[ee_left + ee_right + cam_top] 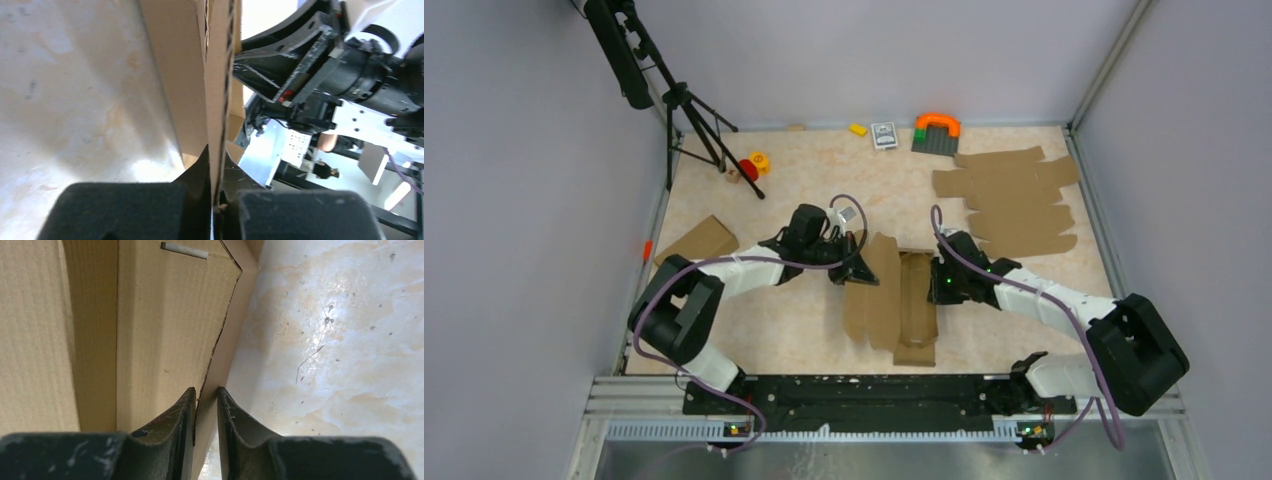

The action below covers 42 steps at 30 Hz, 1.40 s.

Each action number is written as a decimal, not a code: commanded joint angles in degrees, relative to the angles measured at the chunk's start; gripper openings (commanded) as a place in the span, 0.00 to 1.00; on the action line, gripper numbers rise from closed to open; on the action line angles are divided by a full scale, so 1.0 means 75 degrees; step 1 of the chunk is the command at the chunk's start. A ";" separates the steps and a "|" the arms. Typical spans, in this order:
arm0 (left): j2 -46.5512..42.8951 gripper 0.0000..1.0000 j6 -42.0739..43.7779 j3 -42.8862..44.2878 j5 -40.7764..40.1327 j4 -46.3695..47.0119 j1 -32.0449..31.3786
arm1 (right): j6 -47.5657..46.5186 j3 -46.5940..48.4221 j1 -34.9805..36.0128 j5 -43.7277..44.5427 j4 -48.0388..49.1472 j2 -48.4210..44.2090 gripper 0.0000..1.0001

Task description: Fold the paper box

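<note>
The paper box [892, 300] is a brown cardboard sheet with creased panels, lying mid-table between both arms, its left panel raised. My left gripper [856, 262] is shut on the raised left panel's edge; in the left wrist view the corrugated edge [220, 100] runs up from between my black fingers [200, 172]. My right gripper [940, 283] is closing on the right side wall; in the right wrist view the thin cardboard wall [220, 360] stands between my two fingertips [231, 415], with the box's inner panel [165, 330] to the left.
A pile of similar cardboard sheets [1014, 200] lies at the back right. A folded brown box [697, 241] sits at the left. A tripod [686, 110], small toys [754, 165], a card pack [884, 135] and an orange-green block piece [936, 130] stand along the back.
</note>
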 commanded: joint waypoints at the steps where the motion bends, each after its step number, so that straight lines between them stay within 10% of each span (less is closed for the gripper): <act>1: -0.0249 0.00 0.1409 0.0663 -0.1185 -0.1256 -0.0173 | -0.0256 0.0429 0.0116 -0.0263 0.0567 -0.0099 0.20; 9: -0.1695 0.00 0.3133 0.1204 -0.2646 -0.2337 -0.0480 | -0.0865 0.0752 0.0123 0.0686 0.1791 -0.0572 0.00; 29: -0.4416 0.00 0.5215 -0.2116 -0.7020 0.0968 -0.2490 | -0.1886 -0.1428 0.1536 0.3551 0.8096 0.0246 0.11; 42: -0.4984 0.00 0.5456 -0.2617 -0.7666 0.0448 -0.3169 | -0.1375 -0.2208 0.2163 0.3794 0.9212 0.0485 0.17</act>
